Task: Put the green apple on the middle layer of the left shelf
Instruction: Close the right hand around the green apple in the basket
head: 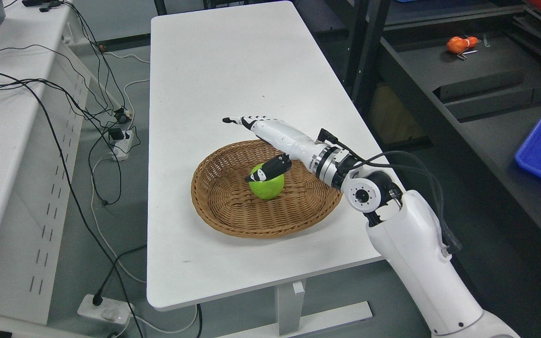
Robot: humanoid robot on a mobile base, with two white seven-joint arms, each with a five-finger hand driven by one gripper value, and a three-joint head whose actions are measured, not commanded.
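Just beneath the spread fingers of the robot's right hand [270, 141], whose thumb lay across its top, the green apple [266, 185] sat ungrasped in the wicker basket [219, 206], leaving the grasp, lift and shelf placement apparently undone.

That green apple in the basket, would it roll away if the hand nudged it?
Probably a little: the green apple looks round and smooth, so a nudge could roll it. The wicker basket dips toward its middle, which should keep it in. Its glossy skin may slip against the right hand, whose fingers are spread above it.
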